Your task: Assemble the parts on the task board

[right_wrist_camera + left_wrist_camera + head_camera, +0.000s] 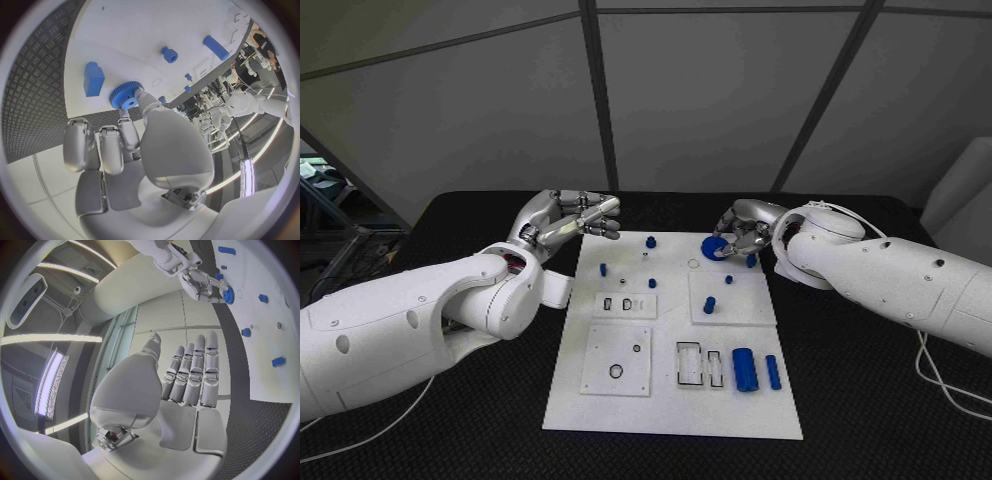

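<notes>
Blue gear (125,95) pinched in my right hand (744,232) over the task board's (733,405) far right corner.

Only fingertips hold it, so tilting could drop it beside the blue block (94,79). My left hand (570,222) hovers at the far left edge, fingers straight, holding nothing.

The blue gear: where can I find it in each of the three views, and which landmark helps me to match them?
Head view: the blue gear is at the board's far right part, at the right hand's fingertips.
Left wrist view: it shows under the right hand, beside the board's edge.
Right wrist view: it lies at the right hand's fingertips.
Shared landmark: the white task board.
</notes>
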`<action>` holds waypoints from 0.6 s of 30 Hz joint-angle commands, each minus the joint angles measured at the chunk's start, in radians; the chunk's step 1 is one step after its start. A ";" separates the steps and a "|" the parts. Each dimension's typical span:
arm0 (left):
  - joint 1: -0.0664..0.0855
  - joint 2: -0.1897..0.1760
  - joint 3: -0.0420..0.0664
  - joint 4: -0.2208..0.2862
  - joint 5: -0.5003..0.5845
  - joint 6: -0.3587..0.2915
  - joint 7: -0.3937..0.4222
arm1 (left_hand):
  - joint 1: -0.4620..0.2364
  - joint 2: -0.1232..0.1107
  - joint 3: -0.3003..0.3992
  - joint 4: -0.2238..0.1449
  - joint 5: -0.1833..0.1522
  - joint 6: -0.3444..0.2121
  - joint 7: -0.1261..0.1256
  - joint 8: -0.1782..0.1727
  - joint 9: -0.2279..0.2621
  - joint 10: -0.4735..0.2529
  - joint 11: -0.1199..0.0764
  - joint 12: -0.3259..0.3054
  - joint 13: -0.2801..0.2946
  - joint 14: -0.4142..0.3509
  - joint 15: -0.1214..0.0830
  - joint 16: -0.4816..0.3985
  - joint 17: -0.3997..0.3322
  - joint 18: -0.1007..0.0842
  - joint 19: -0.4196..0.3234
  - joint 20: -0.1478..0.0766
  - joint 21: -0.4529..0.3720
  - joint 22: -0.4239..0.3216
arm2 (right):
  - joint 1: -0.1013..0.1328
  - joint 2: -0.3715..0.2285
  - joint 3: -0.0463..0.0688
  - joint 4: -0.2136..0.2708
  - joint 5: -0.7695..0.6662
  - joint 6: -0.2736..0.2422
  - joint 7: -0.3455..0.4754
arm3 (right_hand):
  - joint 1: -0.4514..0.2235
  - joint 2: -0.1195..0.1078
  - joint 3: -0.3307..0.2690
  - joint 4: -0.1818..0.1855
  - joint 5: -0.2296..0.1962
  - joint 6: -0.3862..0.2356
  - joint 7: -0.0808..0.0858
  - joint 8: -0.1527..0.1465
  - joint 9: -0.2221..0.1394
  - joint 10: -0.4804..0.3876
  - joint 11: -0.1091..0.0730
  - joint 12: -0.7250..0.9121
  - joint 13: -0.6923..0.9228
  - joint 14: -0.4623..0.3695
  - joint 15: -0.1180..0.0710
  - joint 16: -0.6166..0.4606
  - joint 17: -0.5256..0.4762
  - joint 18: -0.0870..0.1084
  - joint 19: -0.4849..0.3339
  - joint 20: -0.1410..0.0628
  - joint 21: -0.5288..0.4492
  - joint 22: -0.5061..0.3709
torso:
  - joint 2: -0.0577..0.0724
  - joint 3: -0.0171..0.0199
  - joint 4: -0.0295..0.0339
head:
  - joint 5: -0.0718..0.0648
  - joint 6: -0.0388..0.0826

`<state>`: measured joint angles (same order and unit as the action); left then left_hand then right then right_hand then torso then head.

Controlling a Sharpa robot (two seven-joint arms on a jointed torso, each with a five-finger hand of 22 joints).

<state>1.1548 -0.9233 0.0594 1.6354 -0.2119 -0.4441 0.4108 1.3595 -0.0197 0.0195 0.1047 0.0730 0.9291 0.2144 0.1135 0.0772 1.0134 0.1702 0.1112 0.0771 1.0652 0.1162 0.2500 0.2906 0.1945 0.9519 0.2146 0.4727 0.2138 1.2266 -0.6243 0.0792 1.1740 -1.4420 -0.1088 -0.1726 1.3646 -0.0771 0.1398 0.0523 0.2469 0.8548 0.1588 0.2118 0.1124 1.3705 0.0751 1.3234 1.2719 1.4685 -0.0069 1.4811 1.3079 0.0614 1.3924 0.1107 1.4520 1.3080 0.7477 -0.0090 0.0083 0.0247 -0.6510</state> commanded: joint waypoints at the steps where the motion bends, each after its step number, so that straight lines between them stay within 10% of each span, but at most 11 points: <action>1: 0.001 0.000 0.000 0.000 0.005 0.014 0.002 | 0.004 0.009 -0.002 -0.006 -0.001 0.000 0.006 -0.006 -0.001 -0.004 -0.002 -0.003 -0.001 -0.008 -0.002 -0.005 0.001 -0.015 -0.009 -0.001 0.006 0.001 | -0.001 0.000 -0.002 -0.003 -0.029 0.020 -0.001 | 0.014 -0.001 0.011 -0.004 -0.006 0.001 0.003 0.005 0.001 0.005 -0.003 0.002 0.001 0.068 0.006 0.003 0.098 -0.007 0.007 -0.001 0.007 0.017 | 0.000 -0.0002 -0.0004 | 0.001 -0.001; 18: 0.001 -0.002 0.000 0.001 0.006 0.015 0.002 | 0.006 0.010 -0.002 -0.007 -0.001 0.000 0.005 -0.006 -0.001 -0.004 -0.002 -0.003 -0.001 -0.008 -0.002 -0.004 0.002 -0.015 -0.010 -0.001 0.007 0.001 | -0.002 -0.009 -0.002 0.038 -0.086 -0.096 0.031 | 0.020 0.034 0.140 -0.052 0.001 0.119 -0.023 0.043 0.007 0.041 -0.025 0.040 0.054 0.071 -0.013 0.013 0.117 -0.016 0.035 -0.017 0.029 0.062 | -0.001 0.0000 0.0014 | 0.000 0.001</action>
<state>1.1547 -0.9246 0.0594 1.6353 -0.2073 -0.4423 0.4096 1.3635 -0.0156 0.0166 0.1018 0.0730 0.9290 0.2144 0.1135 0.0772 1.0135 0.1702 0.1112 0.0771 1.0652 0.1162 0.2500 0.2919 0.1945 0.9483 0.2110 0.4727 0.2137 1.2232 -0.6305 0.0772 1.2066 -1.5040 -0.1492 -0.1553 1.4003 -0.0568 0.2713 -0.0034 0.2416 0.9267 0.1576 0.2525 0.1123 1.4046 0.0482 1.3593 1.3081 1.4654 -0.0115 1.4896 1.3077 0.0617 1.4228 0.0945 1.4784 1.3078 0.7476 -0.0090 0.0084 0.0243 -0.6501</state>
